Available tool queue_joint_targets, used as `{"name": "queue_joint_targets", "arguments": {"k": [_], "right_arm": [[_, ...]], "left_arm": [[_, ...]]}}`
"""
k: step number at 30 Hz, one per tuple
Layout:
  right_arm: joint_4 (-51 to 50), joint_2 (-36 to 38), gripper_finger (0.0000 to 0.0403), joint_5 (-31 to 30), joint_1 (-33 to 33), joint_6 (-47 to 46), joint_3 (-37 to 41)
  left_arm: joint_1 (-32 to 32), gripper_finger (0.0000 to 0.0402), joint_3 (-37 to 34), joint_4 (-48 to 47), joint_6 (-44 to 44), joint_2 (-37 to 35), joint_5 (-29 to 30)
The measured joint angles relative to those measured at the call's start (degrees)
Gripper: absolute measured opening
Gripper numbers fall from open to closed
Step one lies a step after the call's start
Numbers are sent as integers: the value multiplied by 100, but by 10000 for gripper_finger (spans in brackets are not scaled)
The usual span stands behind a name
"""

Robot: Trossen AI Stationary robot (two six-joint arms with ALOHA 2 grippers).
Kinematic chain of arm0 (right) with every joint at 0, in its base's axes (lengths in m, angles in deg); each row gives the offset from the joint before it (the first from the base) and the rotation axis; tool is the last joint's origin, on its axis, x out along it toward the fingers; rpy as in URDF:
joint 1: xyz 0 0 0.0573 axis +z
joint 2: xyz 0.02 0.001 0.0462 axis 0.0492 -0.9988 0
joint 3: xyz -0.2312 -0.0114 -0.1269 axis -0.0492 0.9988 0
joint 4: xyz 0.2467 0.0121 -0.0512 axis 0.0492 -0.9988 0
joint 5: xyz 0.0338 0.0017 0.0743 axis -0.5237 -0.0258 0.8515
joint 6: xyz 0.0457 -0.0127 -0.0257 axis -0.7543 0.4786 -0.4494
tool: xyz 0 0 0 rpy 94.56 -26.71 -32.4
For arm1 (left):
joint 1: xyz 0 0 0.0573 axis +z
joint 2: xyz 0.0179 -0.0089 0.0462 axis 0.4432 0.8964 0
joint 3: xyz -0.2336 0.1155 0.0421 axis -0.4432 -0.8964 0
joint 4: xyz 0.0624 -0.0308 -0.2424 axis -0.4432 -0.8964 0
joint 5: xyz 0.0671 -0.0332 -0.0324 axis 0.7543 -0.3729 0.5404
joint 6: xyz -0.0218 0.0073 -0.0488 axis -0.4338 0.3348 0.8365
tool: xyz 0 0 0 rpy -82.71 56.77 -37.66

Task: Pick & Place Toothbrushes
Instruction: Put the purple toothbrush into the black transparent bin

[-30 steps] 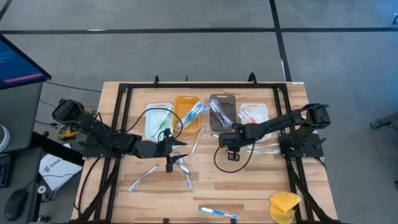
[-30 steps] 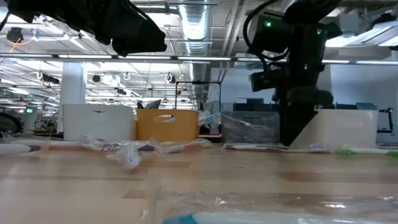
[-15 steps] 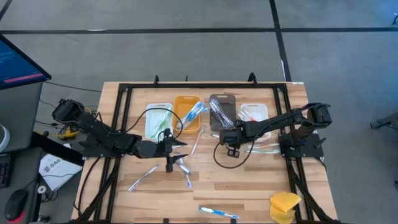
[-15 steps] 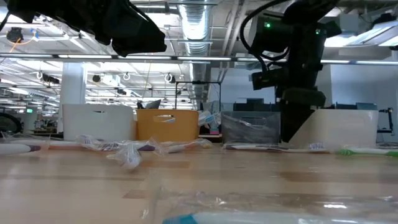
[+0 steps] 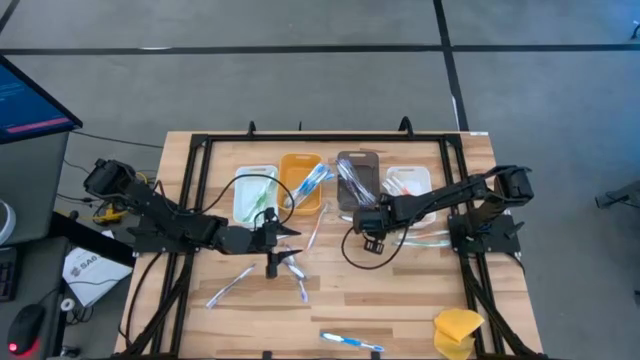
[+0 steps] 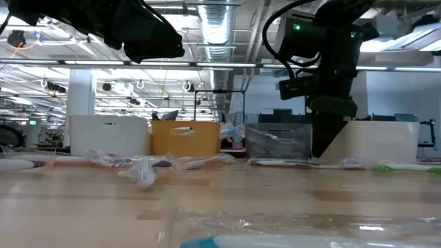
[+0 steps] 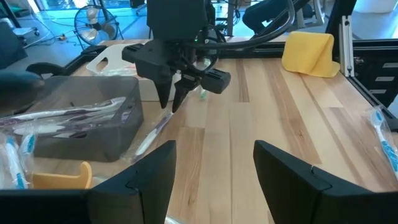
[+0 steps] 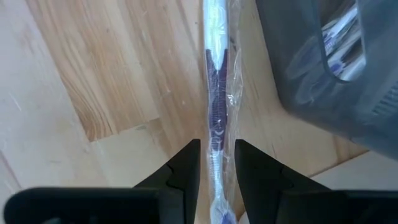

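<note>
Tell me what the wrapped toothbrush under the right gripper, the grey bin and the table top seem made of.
Wrapped toothbrush: likely a plastic handle in clear, crinkly, glossy film. Grey bin: probably smoky translucent plastic; contents show through. Table top: pale wood or wood-look laminate with visible grain.
</note>
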Motion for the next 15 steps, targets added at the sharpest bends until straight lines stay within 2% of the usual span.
{"name": "queue_joint_targets", "arguments": {"k": [15], "right_arm": [[2, -2, 93, -9, -41, -8, 0]], "left_arm": [[-1, 209, 0, 0, 2, 0, 2]]}}
